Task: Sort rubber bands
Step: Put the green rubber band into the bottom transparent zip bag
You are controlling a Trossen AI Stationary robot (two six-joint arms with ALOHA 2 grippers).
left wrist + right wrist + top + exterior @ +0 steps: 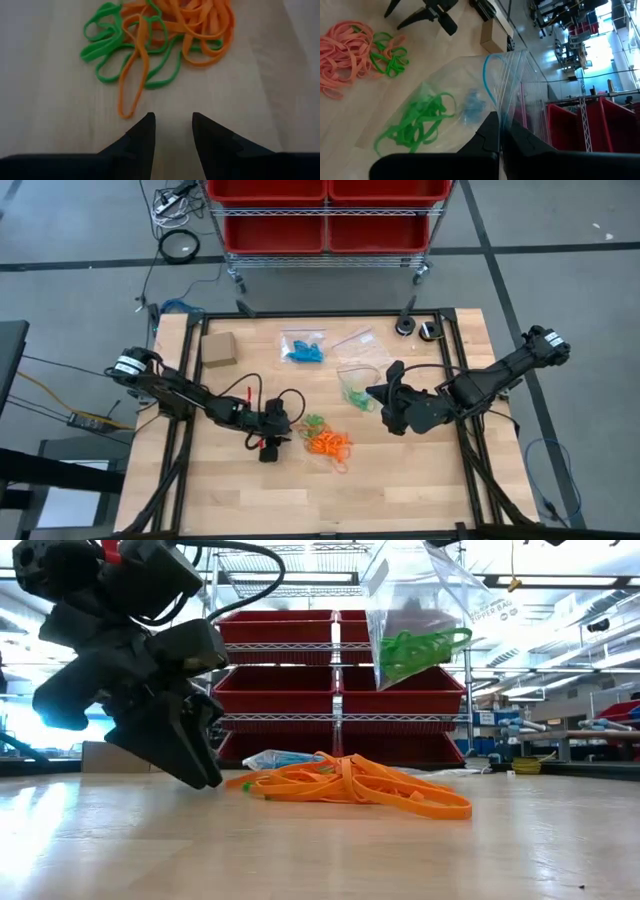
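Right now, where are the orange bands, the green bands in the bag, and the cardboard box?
orange bands [360, 785], low view, middle of pile.
green bands in the bag [417, 121], right wrist view, middle of bunch.
cardboard box [218, 349], high view, top face.

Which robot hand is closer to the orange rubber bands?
The left. The left gripper sits right beside the orange rubber bands, fingers apart. The right gripper is farther off, holding up a clear bag.

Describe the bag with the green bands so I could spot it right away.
Look at the wooden table, then the right arm's pincer. It is shut on a clear zip bag holding green rubber bands. The bag of blue bands lies flat on the table; this one is held up in the air.
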